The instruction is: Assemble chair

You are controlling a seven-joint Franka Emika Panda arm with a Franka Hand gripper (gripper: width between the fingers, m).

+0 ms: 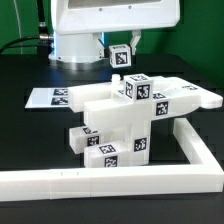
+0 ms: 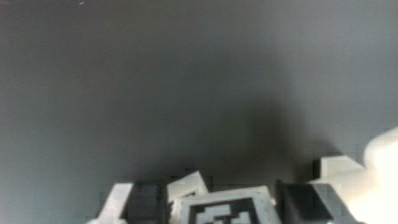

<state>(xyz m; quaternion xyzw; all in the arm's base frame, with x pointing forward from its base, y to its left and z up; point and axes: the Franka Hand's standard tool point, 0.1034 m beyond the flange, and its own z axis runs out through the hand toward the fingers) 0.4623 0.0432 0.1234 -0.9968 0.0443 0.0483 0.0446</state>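
1. You are looking at a black surface with a chunky white plastic chair assembly standing near its middle, built of blocky slabs and cubes that carry black-and-white square tags.
2. The assembly has a broad flat slab on top, reaching toward the exterior view's right, and stacked tagged blocks below it at the front.
3. A long white L-shaped border rail runs along the front of the surface and up the exterior view's right side; the assembly sits inside its corner, close to the rail.
4. A thin flat white marker board lies on the surface at the exterior view's left, just beside the assembly.
5. The large glossy white robot arm stands behind the assembly, at the back of the scene.
6. Your end effector hangs above the rear of the assembly and grips a small white cube with a tag, held clear of the parts below.
7. In the wrist view, the tagged cube shows between the dark fingers, which press against its sides, with the black surface blurred beyond.
8. A rounded white shape sits at the edge of the wrist view; you cannot tell what it is.
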